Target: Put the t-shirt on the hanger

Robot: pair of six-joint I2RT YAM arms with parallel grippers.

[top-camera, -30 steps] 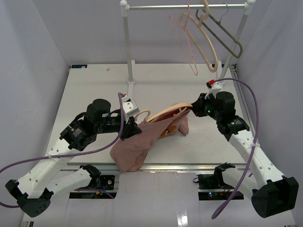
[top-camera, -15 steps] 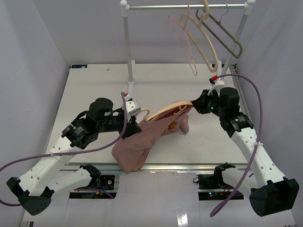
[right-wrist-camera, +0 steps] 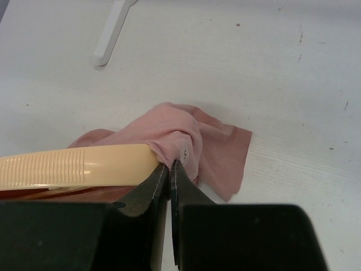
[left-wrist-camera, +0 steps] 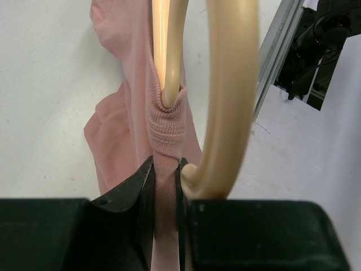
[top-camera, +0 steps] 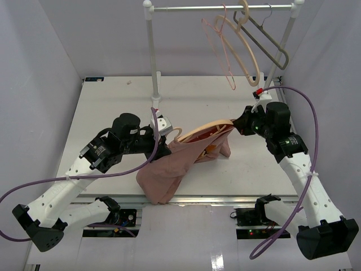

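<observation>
Dusty-pink t-shirt (top-camera: 163, 175): one; draped over the held hanger, its lower end bunched at the near edge of the table (top-camera: 113, 101).
Beige wooden hanger (top-camera: 206, 129): one, inside the shirt at mid-table; long axis runs left-right, right end farther back, hook toward the left arm.
Rail (top-camera: 220, 7): three more, namely pink wire hanger (top-camera: 217, 51), second beige hanger (top-camera: 248, 56), grey hanger (top-camera: 271, 39).
Left gripper (left-wrist-camera: 165, 166): clenched on the ribbed collar.
Right gripper (right-wrist-camera: 169, 166): pinched tight on shirt fabric at the hanger's ribbed end.
</observation>
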